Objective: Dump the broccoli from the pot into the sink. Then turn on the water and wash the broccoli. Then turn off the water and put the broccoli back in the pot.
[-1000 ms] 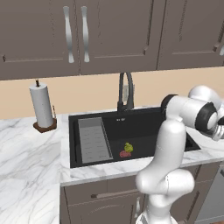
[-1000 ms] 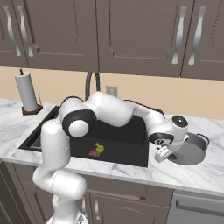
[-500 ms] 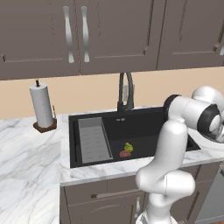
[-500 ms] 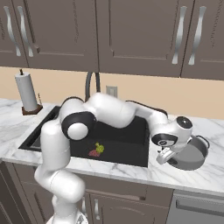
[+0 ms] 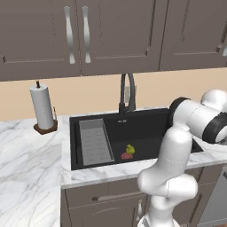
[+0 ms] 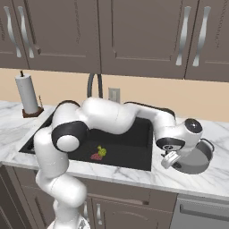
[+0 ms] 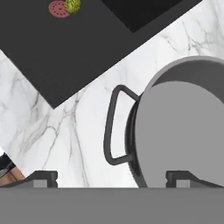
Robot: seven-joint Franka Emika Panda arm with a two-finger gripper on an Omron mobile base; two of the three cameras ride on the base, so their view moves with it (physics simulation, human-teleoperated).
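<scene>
Yellow-green and lumpy, the broccoli [image 7: 72, 5] sits upper left of my hand view, beside the red drain [image 7: 57, 8] in the sink [image 7: 65, 48]; my gripper [image 7: 111, 177] hangs spread apart over the pot [image 7: 183, 127]

The two-finger gripper [image 7: 111, 177], which a second ago is closed on the loop handle of the round, shallow grey metal pot [image 6: 194, 157], now stands with its jaws spread wide and lets go. The handle sits free between the finger tips in the hand view. The pot, tilted on its near edge a moment earlier, now rests flat on the white marble counter [image 6: 179, 179] to the right of the sink. The hand has lifted slightly off it.
</scene>
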